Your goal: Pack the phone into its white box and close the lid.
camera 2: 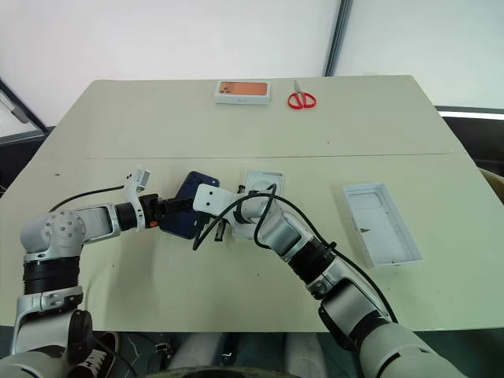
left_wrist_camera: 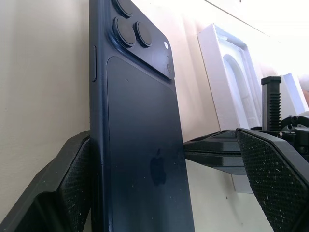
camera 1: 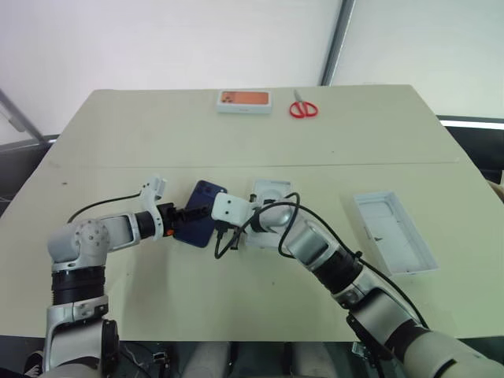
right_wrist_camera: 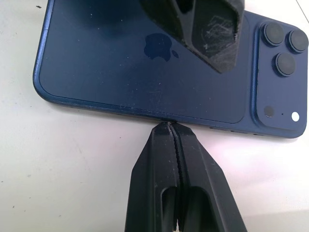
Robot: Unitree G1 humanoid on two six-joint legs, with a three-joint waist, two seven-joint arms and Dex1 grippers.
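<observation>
**Phone between two grippers at mid-table**

The phone [camera 1: 201, 213] lies back up, its long axis near-left to far-right, cameras at the far end, an apple logo showing. The left gripper [left_wrist_camera: 164, 193] straddles it, jaws wide. The right gripper [right_wrist_camera: 170, 126], pinched shut and empty, touches its edge.

A pale beige table [camera 1: 260, 142] takes up most of the scene, a faint seam running across its top from side to side. Behind the table's far edge stands a plain white wall [camera 1: 157, 39], brightly and evenly lit. A grey upright post [camera 1: 337, 39] rises behind the far edge. Beside the table's right end lies something dark, perhaps flooring.
</observation>
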